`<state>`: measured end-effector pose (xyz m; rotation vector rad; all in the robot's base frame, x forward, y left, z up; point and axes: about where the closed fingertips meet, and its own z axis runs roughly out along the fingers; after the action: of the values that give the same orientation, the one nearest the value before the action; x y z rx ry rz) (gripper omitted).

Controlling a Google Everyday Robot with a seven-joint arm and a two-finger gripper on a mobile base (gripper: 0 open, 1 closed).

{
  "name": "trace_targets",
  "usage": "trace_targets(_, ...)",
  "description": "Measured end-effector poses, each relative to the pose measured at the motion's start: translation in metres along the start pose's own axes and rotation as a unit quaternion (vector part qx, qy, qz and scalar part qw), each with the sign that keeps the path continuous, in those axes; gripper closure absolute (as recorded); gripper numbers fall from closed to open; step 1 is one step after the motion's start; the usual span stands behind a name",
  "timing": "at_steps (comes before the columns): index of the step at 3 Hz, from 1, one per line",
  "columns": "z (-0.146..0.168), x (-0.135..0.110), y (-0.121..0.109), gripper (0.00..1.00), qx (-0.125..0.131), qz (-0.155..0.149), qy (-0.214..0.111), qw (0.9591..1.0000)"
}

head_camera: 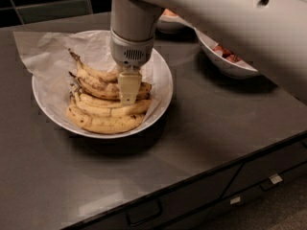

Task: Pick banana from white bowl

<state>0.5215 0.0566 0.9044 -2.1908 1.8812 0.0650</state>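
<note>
Camera view: gripper (129, 98) is down inside the white bowl (162, 96), tip against the banana (95, 86) near its right end. We can't tell whether the claw is released or clenched. The banana lies in the bowl on crumpled paper (39, 51), second from the back of the pile. A strawberry bowl (229, 69) sits well apart on the counter (206, 133).

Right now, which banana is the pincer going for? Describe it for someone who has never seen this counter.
On the dark counter, find the widest, paper-lined white bowl. The pincer hangs low over its fruit pile, right above the banana second from the back. It is blotched with dark brown; the ones in front of it are cleaner yellow.
</note>
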Motion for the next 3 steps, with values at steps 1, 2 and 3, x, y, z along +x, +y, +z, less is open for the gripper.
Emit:
trace_targets(1, 0.0030, -0.0010, 0.0009, 0.38, -0.002, 0.000, 0.001, 1.0000)
trace_targets(2, 0.0054, -0.0005, 0.0014, 0.47, -0.004, 0.001, 0.004, 1.0000)
trace_targets(3, 0.0125, 0.0019, 0.0012, 0.47, -0.011, 0.002, 0.011, 0.9999)
